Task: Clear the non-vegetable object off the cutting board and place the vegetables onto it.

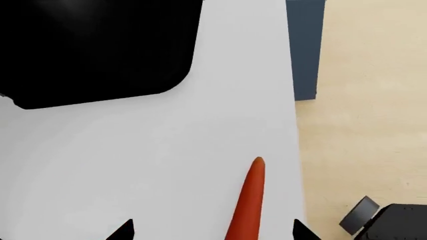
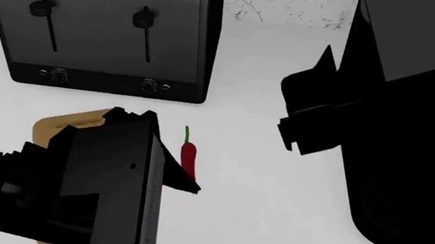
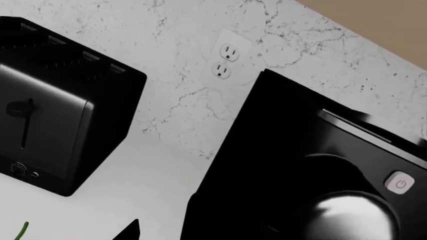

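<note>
My left gripper (image 1: 213, 232) is open and low over the white counter. An orange-red tapered tip, by its shape the carrot (image 1: 248, 205), lies between the jaw tips without touching them; its green top is out of view. The red chili pepper (image 2: 189, 155) lies on the counter just right of my left arm (image 2: 107, 177). That arm hides most of the tan cutting board (image 2: 59, 125). The burrito is not in view. My right gripper (image 3: 213, 232) is raised and faces the back wall. One fingertip (image 3: 130, 230) shows far out to the side; the other is lost against a black appliance.
A black toaster (image 2: 101, 31) stands at the back left, also in the right wrist view. A large black appliance (image 2: 412, 118) stands at the right. The counter's edge (image 1: 297, 150) runs close beside the carrot, with floor beyond it. A wall outlet (image 3: 225, 60) is behind.
</note>
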